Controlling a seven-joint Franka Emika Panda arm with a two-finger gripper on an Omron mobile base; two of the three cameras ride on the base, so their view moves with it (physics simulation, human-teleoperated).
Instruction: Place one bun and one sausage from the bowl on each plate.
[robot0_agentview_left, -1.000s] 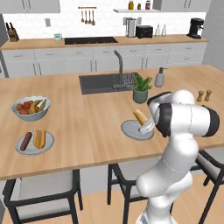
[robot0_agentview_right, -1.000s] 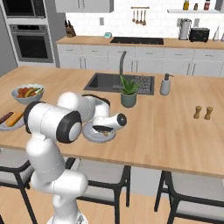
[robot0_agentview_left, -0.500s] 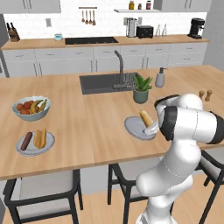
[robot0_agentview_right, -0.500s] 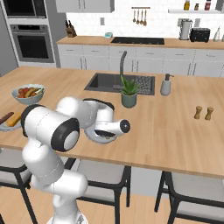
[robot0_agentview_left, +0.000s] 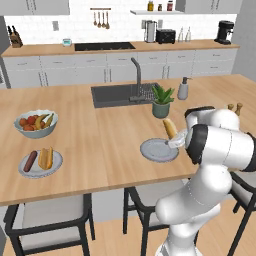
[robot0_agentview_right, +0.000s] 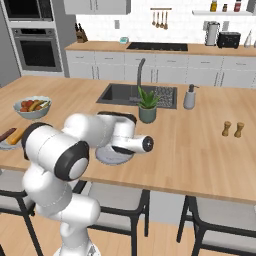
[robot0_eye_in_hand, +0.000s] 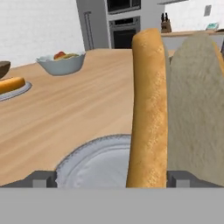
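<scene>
Wooden island counter (robot0_agentview_left: 110, 145) carries two plates. One bun (robot0_agentview_left: 170, 128) stands tilted between the wide-spread jaws of the gripper (robot0_eye_in_hand: 111, 177), over the near plate (robot0_agentview_left: 156, 150); it looks light, soft, best pinched mid-length. Far plate (robot0_agentview_left: 55, 165) already holds one bun, one sausage (robot0_agentview_left: 30, 161).

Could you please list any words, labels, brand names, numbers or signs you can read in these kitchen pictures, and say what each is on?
No readable text in any view.
The black wall oven's control panel is too small and blurred to read.
The grey soap dispenser, silver kettle and black toaster show no labels.
</scene>
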